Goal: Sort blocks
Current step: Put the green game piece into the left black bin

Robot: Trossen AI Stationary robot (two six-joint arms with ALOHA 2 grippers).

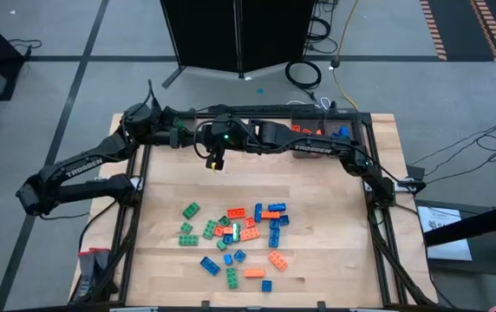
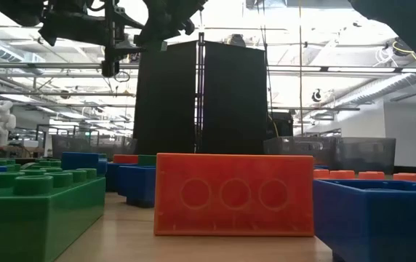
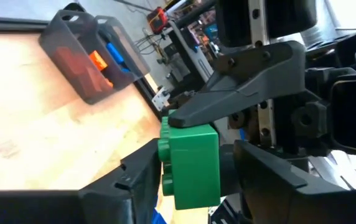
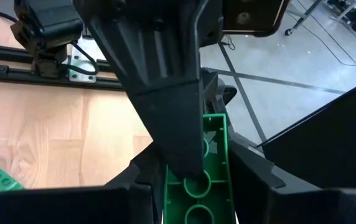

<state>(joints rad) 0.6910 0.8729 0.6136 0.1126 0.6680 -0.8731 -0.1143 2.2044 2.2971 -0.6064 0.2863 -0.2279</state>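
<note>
Green block (image 3: pixel 190 163) between both grippers' fingers (image 3: pixel 252 81), above table's far edge (image 1: pixel 257 165)

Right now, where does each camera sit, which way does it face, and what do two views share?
High: overhead, straight down on the wooden table; both arms.
Low: table height, level past the orange plastic brick; arms overhead.
Left wrist: past the left gripper to the green studded plastic brick.
Right wrist: past the right gripper, gripping it.
Shared: both wrist views show that brick.
</note>
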